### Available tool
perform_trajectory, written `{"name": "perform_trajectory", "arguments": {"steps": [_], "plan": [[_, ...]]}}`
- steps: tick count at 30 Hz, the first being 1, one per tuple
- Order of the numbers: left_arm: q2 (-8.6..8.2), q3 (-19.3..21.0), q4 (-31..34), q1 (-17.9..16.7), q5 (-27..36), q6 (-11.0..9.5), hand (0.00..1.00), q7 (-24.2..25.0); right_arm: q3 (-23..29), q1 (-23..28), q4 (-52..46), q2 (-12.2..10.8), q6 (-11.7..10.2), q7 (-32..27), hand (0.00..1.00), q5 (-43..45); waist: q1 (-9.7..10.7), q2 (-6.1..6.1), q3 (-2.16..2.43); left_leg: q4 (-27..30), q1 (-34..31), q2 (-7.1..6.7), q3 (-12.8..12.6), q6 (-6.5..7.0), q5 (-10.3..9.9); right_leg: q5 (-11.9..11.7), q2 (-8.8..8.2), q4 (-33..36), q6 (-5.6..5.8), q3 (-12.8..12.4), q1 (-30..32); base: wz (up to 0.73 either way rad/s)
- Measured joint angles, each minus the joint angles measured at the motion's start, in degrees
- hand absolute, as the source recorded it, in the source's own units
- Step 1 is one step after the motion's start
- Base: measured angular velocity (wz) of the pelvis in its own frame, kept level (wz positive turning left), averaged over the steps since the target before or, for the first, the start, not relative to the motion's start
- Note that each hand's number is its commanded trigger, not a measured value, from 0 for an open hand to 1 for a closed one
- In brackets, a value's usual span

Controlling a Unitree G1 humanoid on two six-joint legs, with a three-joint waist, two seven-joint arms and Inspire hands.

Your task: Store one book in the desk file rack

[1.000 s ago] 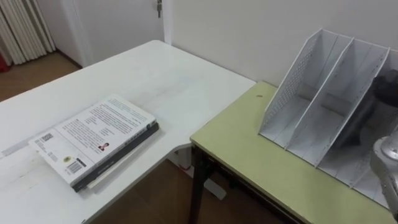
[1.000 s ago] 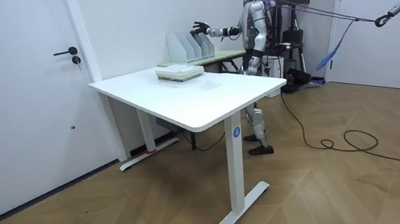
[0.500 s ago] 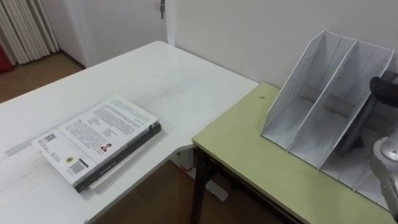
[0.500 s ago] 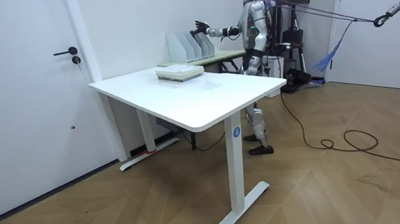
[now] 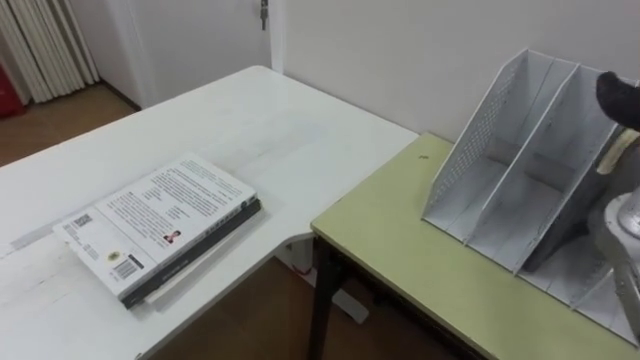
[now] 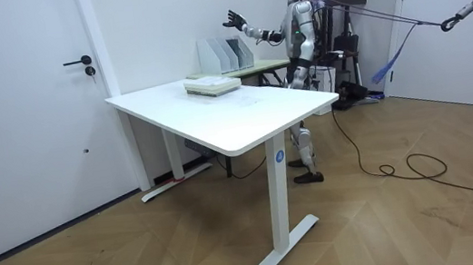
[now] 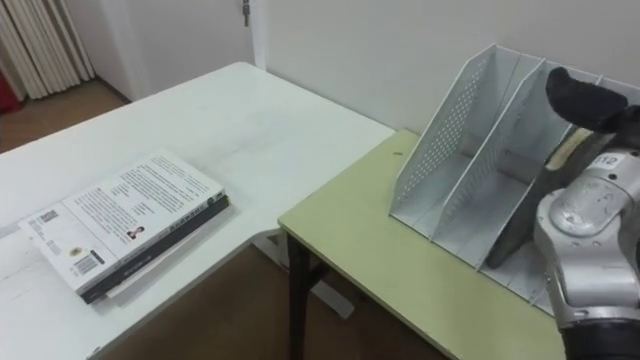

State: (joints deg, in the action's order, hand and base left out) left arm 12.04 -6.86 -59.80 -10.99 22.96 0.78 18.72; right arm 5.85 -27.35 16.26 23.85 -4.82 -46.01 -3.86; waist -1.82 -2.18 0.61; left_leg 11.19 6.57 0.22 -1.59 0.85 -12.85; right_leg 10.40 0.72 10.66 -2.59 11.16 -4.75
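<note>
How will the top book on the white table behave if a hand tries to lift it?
The top book looks thick, so it is probably fairly stiff and somewhat heavy. It lies flat on another book, so it may slide sideways before an edge lifts. Flat as it lies, it should not roll or tip.

Book (image 7: 125, 220) lying flat near white tabletop's (image 7: 260, 120) front edge, white file rack (image 7: 460, 170) at green desk's (image 7: 400, 290) far edge.
</note>
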Motion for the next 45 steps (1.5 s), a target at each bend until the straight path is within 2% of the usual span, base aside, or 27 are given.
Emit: {"name": "perform_trajectory", "arguments": {"steps": [2,6,10,15,21,24,28,32,35,39,42,45], "plan": [[0.0,0.01,-0.13,0.21,0.0,-0.56,0.0,-0.04,-0.02,0.01,-3.64,0.0,-1.51,-0.05,0.0,-0.02,-0.06,-0.15,-0.08,-0.02,0.04,0.0,-0.04,0.0,0.0,0.0,0.02,0.0,0.0,-0.2,-0.03,0.0],[-0.01,0.01,-0.18,0.11,0.0,-0.83,0.0,-0.2,-0.03,0.53,-9.9,-0.02,-1.92,0.46,0.0,0.02,-0.21,-0.15,-0.08,-0.36,0.42,0.06,-0.75,0.0,0.0,-0.02,0.2,-0.02,0.02,-1.47,-0.19,-0.09],[-0.02,0.01,-0.35,-0.06,-0.1,-1.25,0.0,-0.54,-0.02,1.91,-15.7,-0.33,-3.49,2.12,0.0,1.99,-0.02,-0.21,-0.12,-0.43,0.81,0.04,-0.87,0.0,0.0,-0.05,0.22,-0.05,0.05,-1.72,-0.27,-0.03],[0.08,-0.07,-0.36,-0.05,-0.01,-1.71,0.0,-0.41,-0.15,4.98,-21.67,-0.41,-4.01,6.11,0.0,2.22,0.11,-0.27,-0.27,-0.43,0.71,0.07,-0.98,0.0,0.0,-0.05,0.24,-0.04,0.05,-1.82,-0.15,-0.01],[0.15,0.02,-0.52,-0.04,-0.05,-2.48,0.0,0.42,-1.68,6.43,-24.24,-0.46,-3.9,16.39,0.0,1.44,-0.14,-0.25,-0.36,-0.59,0.47,0.25,-1.77,0.0,0.0,-0.16,0.38,0.17,0.0,-2.86,0.65,-0.09],[0.31,0.03,-0.51,-0.22,-0.08,-2.58,0.0,0.77,-5.15,6.63,-25.77,-0.42,-3.86,24.38,0.0,-1.5,-0.19,-0.2,-0.42,-0.84,0.08,0.58,-2.8,-0.01,0.01,-0.51,0.41,0.24,-0.21,-3.25,1.09,-0.15],[0.97,0.29,-0.49,-0.03,-0.07,-2.82,0.0,1.94,-7.79,7.28,-26.13,-0.36,-2.06,36.31,0.0,-6.35,-0.11,-1.02,-0.75,-0.81,-0.01,0.69,-2.51,-0.03,0.0,-0.59,0.33,-0.03,-0.26,-3.18,1.05,0.0],[1.38,0.71,-0.48,0.2,-0.31,-2.27,0.0,3.58,-11.52,8.57,-27.83,-0.25,1.98,49.86,0.0,-9.88,-0.45,-1.23,-0.71,-0.95,-0.06,1.03,-2.97,-0.06,-0.02,-0.6,0.3,-0.11,-0.24,-3.31,1.09,-0.01],[1.81,1.41,-0.48,0.48,-0.75,-1.59,0.0,5.09,-12.78,8.66,-28.26,-0.24,3.43,58.23,0.0,-10.55,-1.13,-1.34,-0.65,-0.97,0.1,1.08,-3.0,-0.06,-0.02,-0.63,0.33,0.0,-0.23,-3.39,1.02,-0.01],[2.16,1.37,-0.48,1.05,-0.74,-0.44,0.0,5.58,-14.94,8.73,-28.23,0.01,5.55,66.14,0.0,-10.5,-2.11,-1.55,-0.64,-0.96,0.15,1.17,-2.9,-0.07,-0.02,-0.7,0.37,0.03,-0.32,-3.24,0.99,0.0],[2.48,1.02,-0.45,1.6,-0.48,0.69,0.0,5.81,-18.16,11.57,-27.49,0.03,7.41,74.29,0.0,-10.68,-3.07,-1.57,-0.93,-0.94,-0.14,1.19,-2.59,-0.08,-0.02,-0.71,0.3,0.19,-0.33,-2.98,0.92,0.04],[2.66,1.02,-0.45,2.41,-0.74,1.84,0.0,6.0,-20.42,13.17,-24.93,0.03,9.23,79.49,0.0,-10.51,-3.46,-1.8,-0.87,-0.82,-1.11,1.15,-2.27,-0.18,-0.12,-0.85,0.26,0.17,-0.28,-2.79,1.63,0.04]]}}
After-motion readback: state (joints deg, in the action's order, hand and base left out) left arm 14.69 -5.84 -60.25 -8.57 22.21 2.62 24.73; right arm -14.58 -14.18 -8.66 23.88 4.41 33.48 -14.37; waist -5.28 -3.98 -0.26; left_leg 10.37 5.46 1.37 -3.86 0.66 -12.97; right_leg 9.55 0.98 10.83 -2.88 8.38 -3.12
